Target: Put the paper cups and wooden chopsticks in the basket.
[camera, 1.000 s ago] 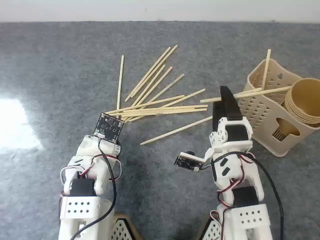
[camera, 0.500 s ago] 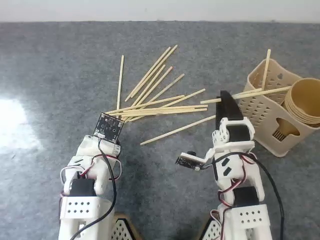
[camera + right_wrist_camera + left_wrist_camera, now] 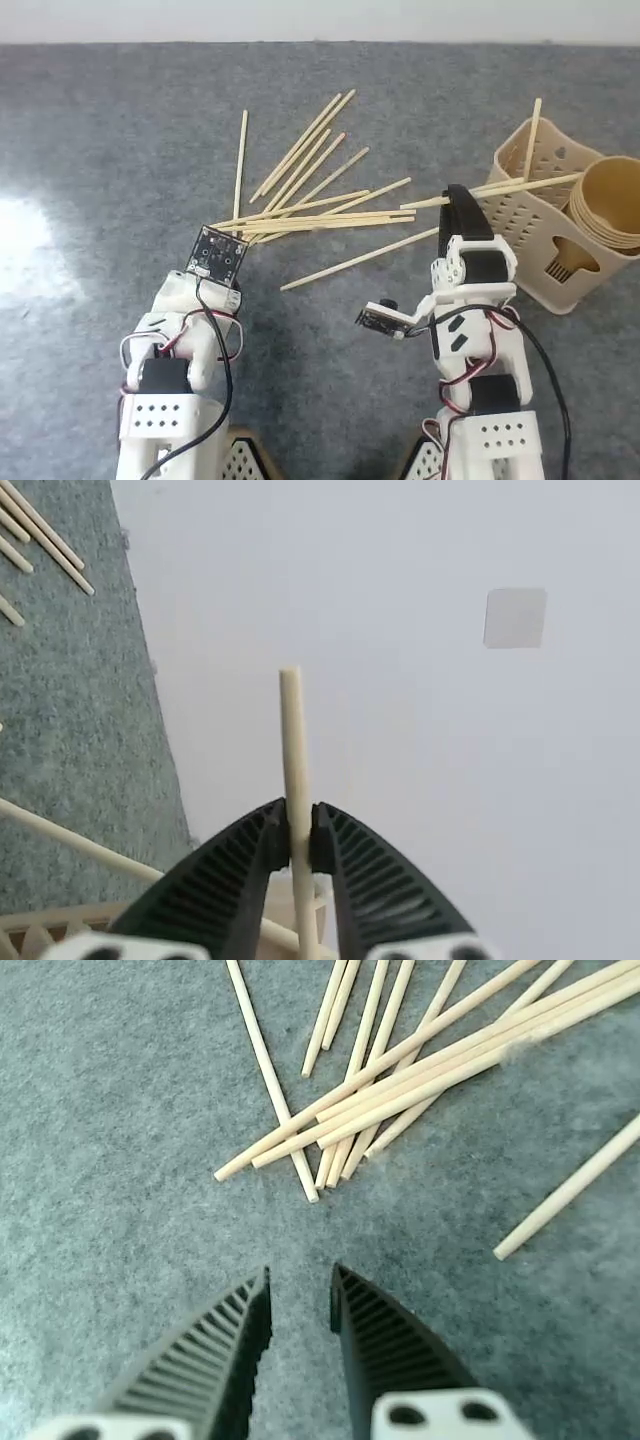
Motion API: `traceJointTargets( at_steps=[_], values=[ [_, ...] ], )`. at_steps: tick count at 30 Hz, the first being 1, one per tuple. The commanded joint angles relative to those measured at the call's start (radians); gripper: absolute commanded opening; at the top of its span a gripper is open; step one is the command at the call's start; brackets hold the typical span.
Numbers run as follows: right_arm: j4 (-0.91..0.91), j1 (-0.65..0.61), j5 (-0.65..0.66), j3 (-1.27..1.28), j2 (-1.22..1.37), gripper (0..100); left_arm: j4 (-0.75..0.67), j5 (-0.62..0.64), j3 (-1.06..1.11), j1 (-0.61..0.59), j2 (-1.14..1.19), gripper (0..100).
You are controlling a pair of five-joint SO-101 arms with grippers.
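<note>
- The loose chopsticks (image 3: 310, 195) are plain, pale wooden sticks, thin and straight. They lie fanned in a crossing heap on the grey, felt-like bench (image 3: 110, 140), and most of their near ends bunch together in front of the left arm.
- One lone chopstick (image 3: 350, 262) lies slantwise apart from the heap, on the bench between the two arms.
- The basket (image 3: 520, 230) is cream plastic with perforated walls and stands on the bench just beside the right arm. A nested stack of tan paper cups (image 3: 612, 200) sits in its right-hand part. An upright chopstick (image 3: 535, 125) pokes out of it at the back.
- The right hand (image 3: 299, 810) is lifted off the bench and clamped tight on the gripped chopstick (image 3: 290, 730), with its black ribbed fingers pressed against either side of the stick.
- From above, that gripped chopstick (image 3: 525, 184) runs crosswise over the top of the basket. One end reaches the rim of the cups, and the other juts out free past the hand toward the heap.
- The left hand (image 3: 300, 1285) hovers low over the bench with its two fingers a narrow gap apart and nothing between them.
- The near ends of the loose chopsticks (image 3: 400, 1080) lie just beyond the left hand's fingertips, not touching them.
</note>
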Motion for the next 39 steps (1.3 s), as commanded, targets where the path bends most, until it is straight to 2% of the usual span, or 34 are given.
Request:
traceJointTargets(
  at_steps=[1,7,14,17,21,25,30,33,39],
  values=[
    [-0.019,0.007,0.002,-0.068,-0.004,0.7,-0.025,0.006,-0.007,0.000,-0.005,10],
    [-0.012,0.050,-0.235,-0.232,0.007,0.7,-0.025,0.006,-0.002,0.000,-0.006,10],
    [-0.016,0.128,-0.427,-0.325,0.061,0.7,-0.025,0.006,-0.001,0.000,-0.006,10],
    [-0.018,0.199,-0.532,-0.400,0.191,0.7,-0.025,0.006,-0.001,0.000,-0.006,10],
    [-0.019,0.317,-0.761,-0.586,0.452,0.7,-0.025,0.006,-0.001,0.000,-0.006,10],
    [-0.002,0.352,-0.964,-0.743,0.601,0.7,-0.025,0.006,-0.001,0.000,-0.006,10],
    [0.130,0.226,-0.980,-0.747,0.447,0.7,-0.035,0.006,0.001,0.000,-0.006,10],
    [0.186,0.160,-0.930,-0.741,0.343,0.7,-0.037,0.006,0.001,0.000,-0.006,10],
    [0.249,0.203,-0.916,-0.747,0.318,0.6,-0.034,0.006,0.001,0.000,-0.006,10]
  ],
)
